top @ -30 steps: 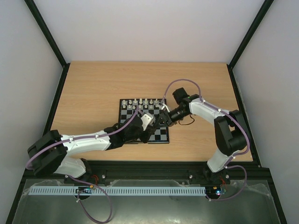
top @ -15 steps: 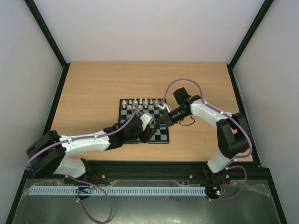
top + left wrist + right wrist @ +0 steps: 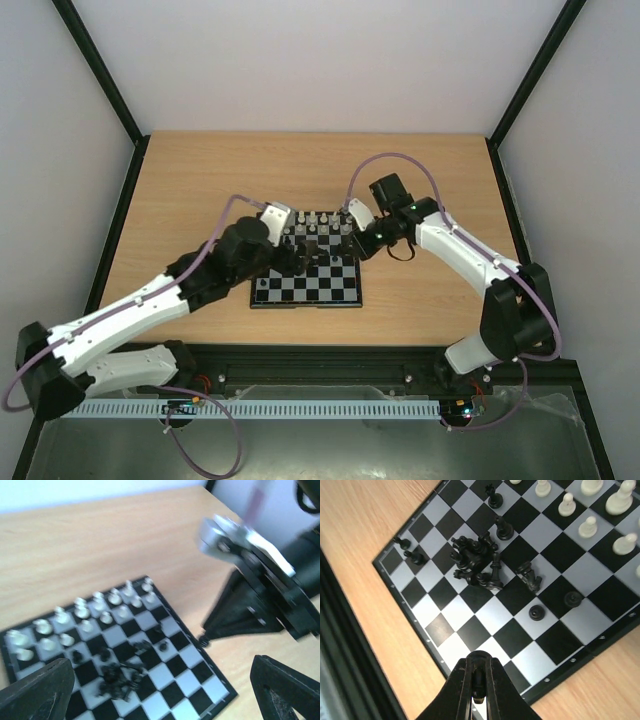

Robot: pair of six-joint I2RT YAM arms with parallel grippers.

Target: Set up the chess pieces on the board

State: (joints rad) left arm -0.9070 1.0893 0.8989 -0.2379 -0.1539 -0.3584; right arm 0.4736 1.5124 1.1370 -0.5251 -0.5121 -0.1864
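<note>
The board (image 3: 330,285) lies mid-table, and white chess pieces (image 3: 590,525) stand in two rows along its far side. A heap of fallen black chess pieces (image 3: 477,562) lies near the middle, with single black ones (image 3: 536,612) standing around it. My left gripper (image 3: 300,252) hovers over the board's left half; its fingers (image 3: 35,690) are spread wide and hold nothing. My right gripper (image 3: 478,692) is shut on a small black chess piece (image 3: 203,641) and hangs above the board's right edge (image 3: 357,245).
Black frame posts and pale walls enclose the wooden table (image 3: 200,190). A black rail (image 3: 330,355) runs along the near edge by the arm bases. Purple cables loop over both arms.
My left gripper has opened, and its arm has lifted and swung back toward the board's left. My right gripper has shut on a black piece and drawn back toward the board's right edge.
</note>
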